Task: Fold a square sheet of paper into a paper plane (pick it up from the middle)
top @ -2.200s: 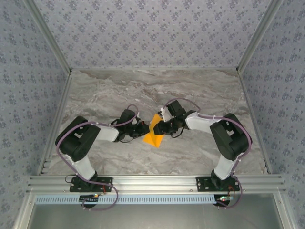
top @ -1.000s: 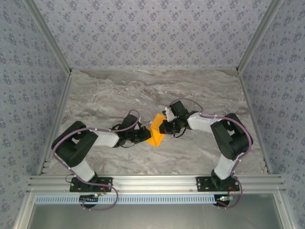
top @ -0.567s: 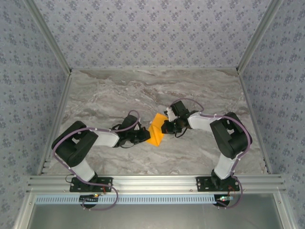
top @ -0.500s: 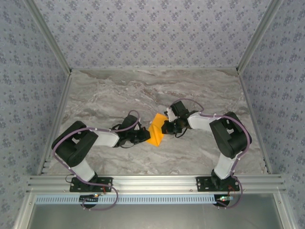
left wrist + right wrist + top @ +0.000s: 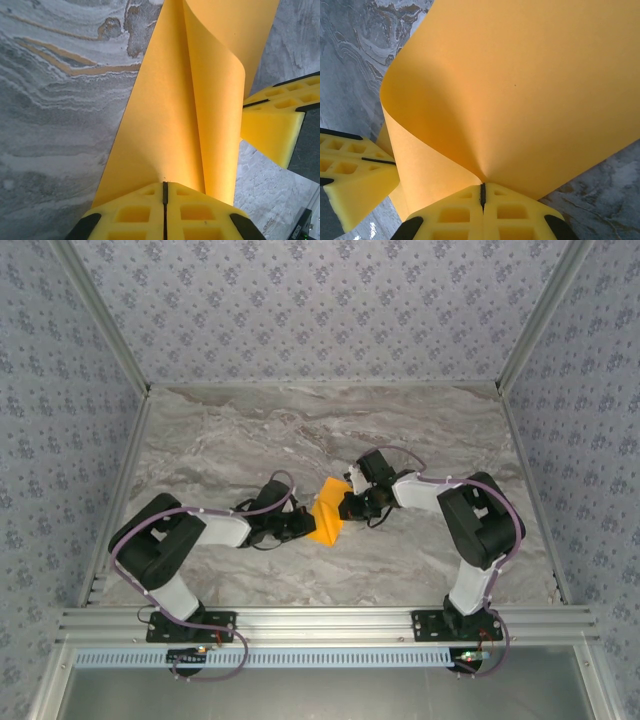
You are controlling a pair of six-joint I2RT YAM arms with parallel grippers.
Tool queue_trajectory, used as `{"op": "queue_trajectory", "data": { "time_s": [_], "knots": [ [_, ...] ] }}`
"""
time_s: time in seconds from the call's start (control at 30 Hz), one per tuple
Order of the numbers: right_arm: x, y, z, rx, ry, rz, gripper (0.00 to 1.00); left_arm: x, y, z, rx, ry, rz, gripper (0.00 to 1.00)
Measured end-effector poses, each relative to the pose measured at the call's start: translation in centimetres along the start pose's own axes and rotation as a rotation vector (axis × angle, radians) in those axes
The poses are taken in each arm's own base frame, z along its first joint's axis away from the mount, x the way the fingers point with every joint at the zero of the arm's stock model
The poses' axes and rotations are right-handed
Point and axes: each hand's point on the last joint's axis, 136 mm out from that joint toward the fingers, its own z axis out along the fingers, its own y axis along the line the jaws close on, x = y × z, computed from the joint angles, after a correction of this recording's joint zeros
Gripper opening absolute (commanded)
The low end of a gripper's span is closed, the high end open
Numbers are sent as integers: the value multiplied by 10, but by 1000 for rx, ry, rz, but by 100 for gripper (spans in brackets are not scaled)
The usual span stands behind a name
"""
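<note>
Meanwhile, on a grey marble table (image 5: 420, 440) ringed by flowered wallpaper (image 5: 320, 310), the right gripper (image 5: 346, 506) pinches the curled orange paper (image 5: 326, 518) while the shut left gripper presses down on it.

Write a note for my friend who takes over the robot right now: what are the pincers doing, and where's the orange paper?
Pincers: the left pincer is shut and pressing on top of the square sheet of paper. The right pincer is shut on the same sheet from the opposite side.
Paper: between the two arms over the middle of the table, bent over in a soft curve, not pressed flat.
Done: sheet picked up, gripped by the right pincer.
Left: press the creases; no dart shape yet.
</note>
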Motion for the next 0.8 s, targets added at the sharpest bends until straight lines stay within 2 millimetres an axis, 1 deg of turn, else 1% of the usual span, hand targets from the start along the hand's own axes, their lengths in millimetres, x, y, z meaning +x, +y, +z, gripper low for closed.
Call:
{"op": "queue_trajectory", "data": {
  "time_s": [0.07,0.27,0.37,0.43,0.57,0.8],
  "knots": [
    [0,0,0,0,2,-2,4,-2,-6,-1,11,-2,7,10],
    [-2,1,2,-3,6,-9,4,-24,-44,-5,102,-39,43,10],
    [-2,1,2,-5,9,-8,4,-31,-54,-2,127,-45,53,9],
    [-3,1,3,-5,10,-10,4,-32,-55,3,128,-38,50,9],
    [-4,2,4,-9,12,-14,4,-27,-44,13,102,-11,35,8],
    [-4,2,4,-12,14,-13,4,-24,-37,17,83,2,26,8]
  ]
}}
